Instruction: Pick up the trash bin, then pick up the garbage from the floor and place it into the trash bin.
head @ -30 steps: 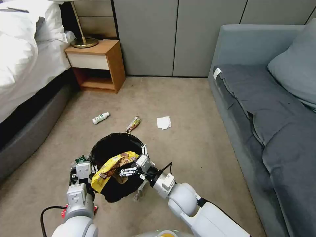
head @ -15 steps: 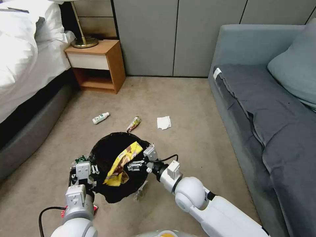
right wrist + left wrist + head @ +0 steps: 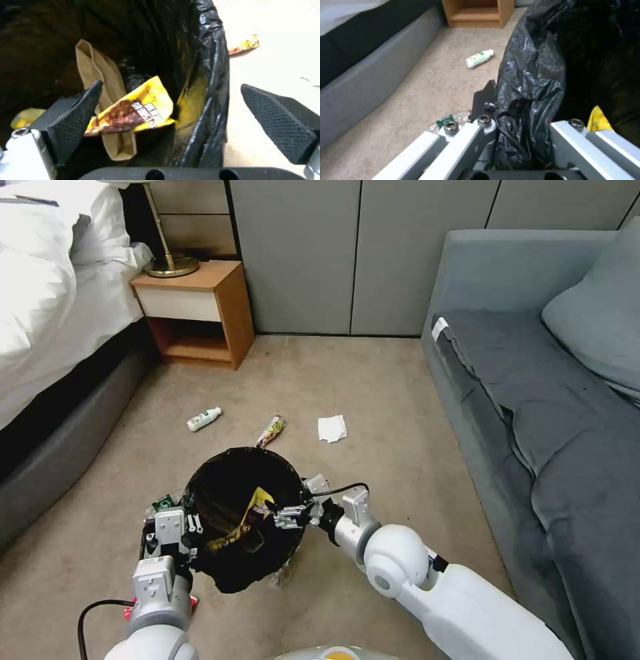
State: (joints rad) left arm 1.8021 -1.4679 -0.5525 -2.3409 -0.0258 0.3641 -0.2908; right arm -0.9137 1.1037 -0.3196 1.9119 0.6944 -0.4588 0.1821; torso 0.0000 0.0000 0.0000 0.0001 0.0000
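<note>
Drop step: right claw (image 3: pixel 288 513) spread wide, empty, over the black-bagged round trash bin (image 3: pixel 243 473); yellow snack wrapper (image 3: pixel 133 113) lies inside. Left claw (image 3: pixel 172 527) clamps the bin's rim. Next, likely: small white green-labelled bottle (image 3: pixel 203 419) beyond the bin.

Print on the litter, none of it readable.

The yellow snack wrapper (image 3: pixel 133 113) lying inside the trash bin (image 3: pixel 213 75) carries pale block lettering on a brown patch, possibly a brand name, but the letters cannot be made out. The small bottle (image 3: pixel 479 58) on the carpet bears a green-marked label whose words are too small to read.
</note>
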